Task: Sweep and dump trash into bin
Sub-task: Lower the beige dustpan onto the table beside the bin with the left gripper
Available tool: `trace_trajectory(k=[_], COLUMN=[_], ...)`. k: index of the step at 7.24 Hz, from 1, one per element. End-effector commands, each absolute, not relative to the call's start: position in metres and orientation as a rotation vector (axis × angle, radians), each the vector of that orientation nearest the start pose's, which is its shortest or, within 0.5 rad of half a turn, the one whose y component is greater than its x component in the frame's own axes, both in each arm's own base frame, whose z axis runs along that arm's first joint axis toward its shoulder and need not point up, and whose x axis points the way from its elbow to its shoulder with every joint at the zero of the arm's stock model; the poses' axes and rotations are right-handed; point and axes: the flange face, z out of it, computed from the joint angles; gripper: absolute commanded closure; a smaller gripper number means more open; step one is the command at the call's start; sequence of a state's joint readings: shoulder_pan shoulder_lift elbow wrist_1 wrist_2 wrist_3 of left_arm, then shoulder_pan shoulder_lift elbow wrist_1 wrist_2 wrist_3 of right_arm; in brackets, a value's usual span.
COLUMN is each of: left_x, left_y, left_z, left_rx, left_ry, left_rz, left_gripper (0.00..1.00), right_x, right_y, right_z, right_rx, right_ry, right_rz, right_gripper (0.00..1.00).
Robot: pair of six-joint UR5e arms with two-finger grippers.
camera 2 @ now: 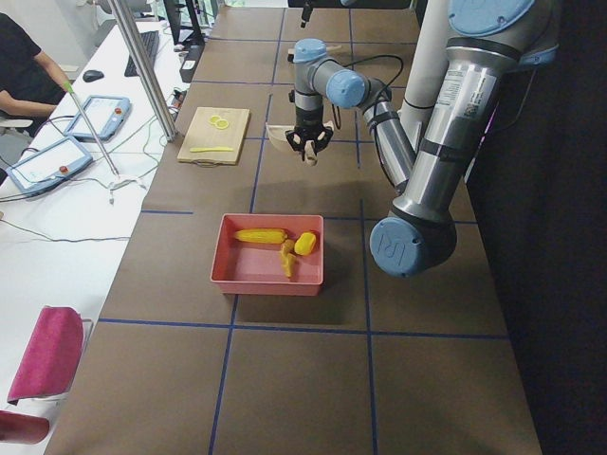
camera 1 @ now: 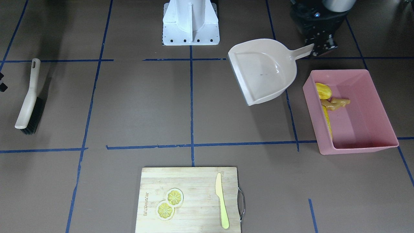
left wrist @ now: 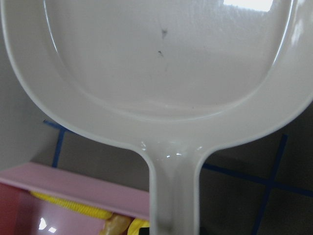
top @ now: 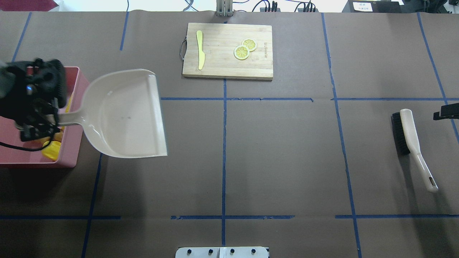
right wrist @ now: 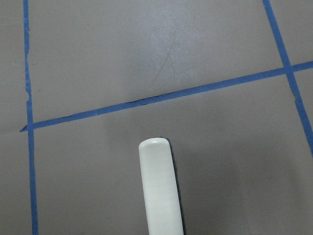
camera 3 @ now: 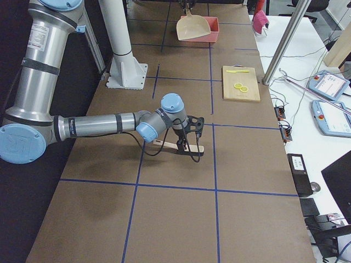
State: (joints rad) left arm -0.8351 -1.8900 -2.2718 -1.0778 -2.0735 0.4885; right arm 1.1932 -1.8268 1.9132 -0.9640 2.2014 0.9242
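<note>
The pink bin (camera 1: 338,72) stands on the table at my left; it also shows in the overhead view (top: 73,143). The corn cob (camera 1: 327,119), the yellow oval lump (camera 1: 323,90) and the tan ginger root (camera 1: 338,103) lie inside it along one wall. My left gripper (camera 1: 315,48) is shut on the handle of the beige dustpan (camera 1: 262,69), which is empty and held beside the bin. My right gripper (camera 1: 1,81) shows only at the view's edge, open and empty, near the brush (camera 1: 29,103) lying on the table.
A wooden cutting board (camera 1: 190,200) at the table's far edge carries two lemon slices (camera 1: 170,202) and a yellow-green knife (camera 1: 222,200). The white robot base (camera 1: 190,22) stands at the near edge. Blue tape lines cross the brown table.
</note>
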Motion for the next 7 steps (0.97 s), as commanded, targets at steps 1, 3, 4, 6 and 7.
trace_trajectory(k=[1,3,4,6,7], left_x=[0.297,0.332,0.345,0.375,0.398], left_y=[-0.433,-0.462,-0.461,-0.439,-0.433], left_z=[0.267,0.294,0.297,0.296,0.303], left_rx=[0.501,0.586,0.605,0.593,0.578], left_ry=[0.604,0.617,0.624,0.638,0.591], left_rz=[1.332,1.35,1.369,1.429,1.452], left_gripper=[0.98,0.98,0.98,0.98,0.98], right_x=[-0.071,-0.039,-0.025,-0.008,-0.006], right_y=[-0.414,-0.417,-0.432,-0.434,-0.43], right_z=[0.53,0.549,0.542,0.554,0.56], right_rx=[0.199,0.203,0.178,0.15,0.135], right_ry=[-0.896,-0.89,-0.877,-0.829,-0.827], right_rz=[0.281,0.127,0.09,-0.025,-0.039], right_gripper=[0.0,0.0,0.0,0.0,0.0])
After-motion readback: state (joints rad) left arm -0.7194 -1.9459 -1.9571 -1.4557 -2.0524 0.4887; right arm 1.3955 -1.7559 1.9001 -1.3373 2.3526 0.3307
